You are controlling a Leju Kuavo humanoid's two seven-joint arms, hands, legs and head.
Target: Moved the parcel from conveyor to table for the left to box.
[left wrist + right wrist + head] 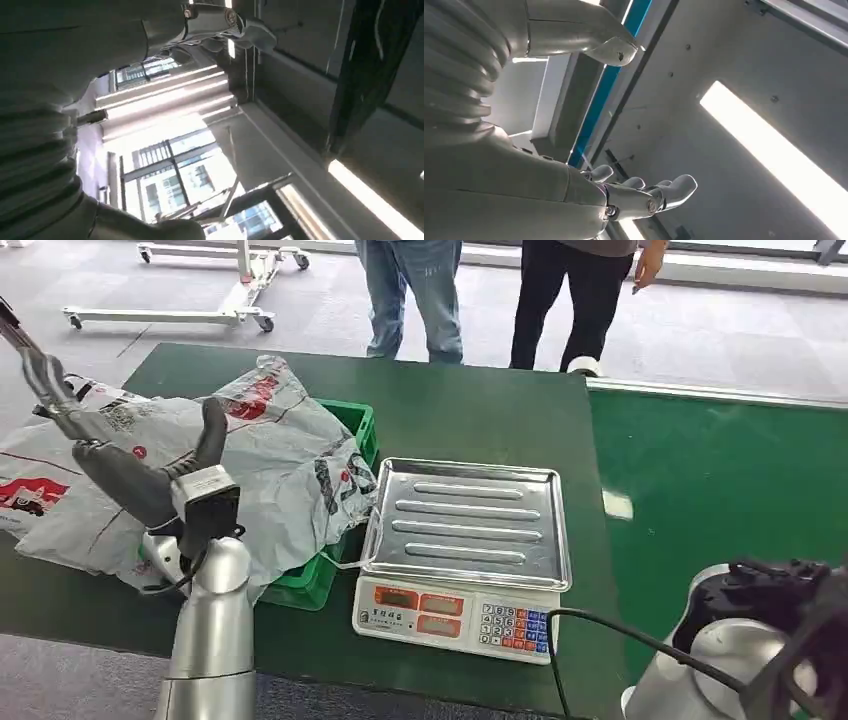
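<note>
Grey-white parcel bags with red print lie heaped over a green crate at the left of the dark green table. My left arm bends up over this heap, and the left hand is raised above the bags' left end, fingers pointing up, holding nothing. In the left wrist view that hand shows against the ceiling with nothing in it. My right hand also faces the ceiling, thumb and fingers apart and empty. The right arm sits low beside the green conveyor belt.
An electronic scale with a steel pan stands mid-table, right of the crate. Two people stand at the table's far edge. A white wheeled frame is on the floor behind.
</note>
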